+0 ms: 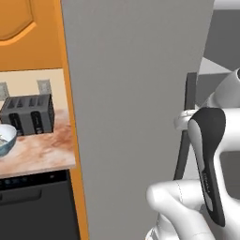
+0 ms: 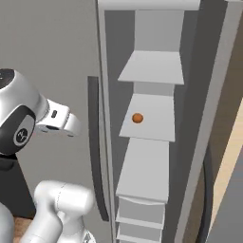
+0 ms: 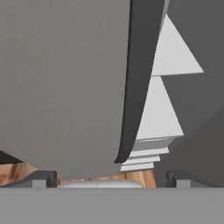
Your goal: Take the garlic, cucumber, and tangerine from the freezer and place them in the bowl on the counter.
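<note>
Bowl (image 1: 6, 139) waits on the bench (image 1: 44, 152), far left of the end effector (image 3: 107, 178). End effector hangs spread wide, gripping nothing, beside the handle strip (image 3: 133, 83) of the closed door left of the open freezer. Tangerine (image 2: 137, 118) lies to its right, inside on a shelf (image 2: 152, 121).

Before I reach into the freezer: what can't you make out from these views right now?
- Garlic and cucumber: I can't spot them; on the freezer shelves in the right base view I can make out just the tangerine.
- Bowl: cut off by the left edge of the left base view, so its contents are unclear.
- Lower freezer shelves: cut off by the right base view's bottom edge.
</note>
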{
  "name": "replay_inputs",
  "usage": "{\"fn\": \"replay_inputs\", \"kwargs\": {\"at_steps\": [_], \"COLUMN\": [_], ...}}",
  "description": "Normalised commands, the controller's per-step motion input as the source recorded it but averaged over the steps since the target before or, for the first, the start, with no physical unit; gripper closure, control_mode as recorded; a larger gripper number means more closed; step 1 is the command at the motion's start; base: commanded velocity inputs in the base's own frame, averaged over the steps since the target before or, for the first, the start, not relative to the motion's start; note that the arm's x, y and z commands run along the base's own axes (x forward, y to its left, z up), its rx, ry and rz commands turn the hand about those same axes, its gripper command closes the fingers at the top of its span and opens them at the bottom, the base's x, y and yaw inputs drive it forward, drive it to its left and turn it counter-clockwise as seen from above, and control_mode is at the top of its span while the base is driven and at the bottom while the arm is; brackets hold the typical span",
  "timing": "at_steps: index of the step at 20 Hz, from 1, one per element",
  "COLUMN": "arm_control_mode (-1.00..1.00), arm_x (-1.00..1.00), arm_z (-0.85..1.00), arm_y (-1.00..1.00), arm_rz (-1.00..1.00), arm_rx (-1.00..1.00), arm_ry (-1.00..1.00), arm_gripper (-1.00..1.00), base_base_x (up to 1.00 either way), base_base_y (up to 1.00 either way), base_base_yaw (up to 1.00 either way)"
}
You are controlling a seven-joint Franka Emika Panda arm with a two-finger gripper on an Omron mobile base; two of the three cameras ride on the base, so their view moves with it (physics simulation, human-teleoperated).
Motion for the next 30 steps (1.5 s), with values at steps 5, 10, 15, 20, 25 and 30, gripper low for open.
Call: {"fn": "replay_inputs", "kwargs": {"at_steps": [5,10,15,20,25,30], "arm_control_mode": [1.0,1.0,1.0,1.0,1.0,1.0], "arm_x": [0.0,0.0,0.0,0.0,0.0,0.0], "arm_z": [0.0,0.0,0.0,0.0,0.0,0.0], "arm_y": [0.0,0.0,0.0,0.0,0.0,0.0], "arm_rz": [0.0,0.0,0.0,0.0,0.0,0.0], "arm_rx": [0.0,0.0,0.0,0.0,0.0,0.0], "arm_ry": [0.0,0.0,0.0,0.0,0.0,0.0], "arm_gripper": [-1.0,-1.0,-1.0,-1.0,-1.0,-1.0], "base_base_x": [0.03,0.3,0.52,0.6,0.57,0.15], "base_base_y": [-0.71,-0.55,-0.3,-0.19,-0.13,-0.02], "base_base_yaw": [-0.05,-0.04,0.0,0.02,0.01,0.0]}}
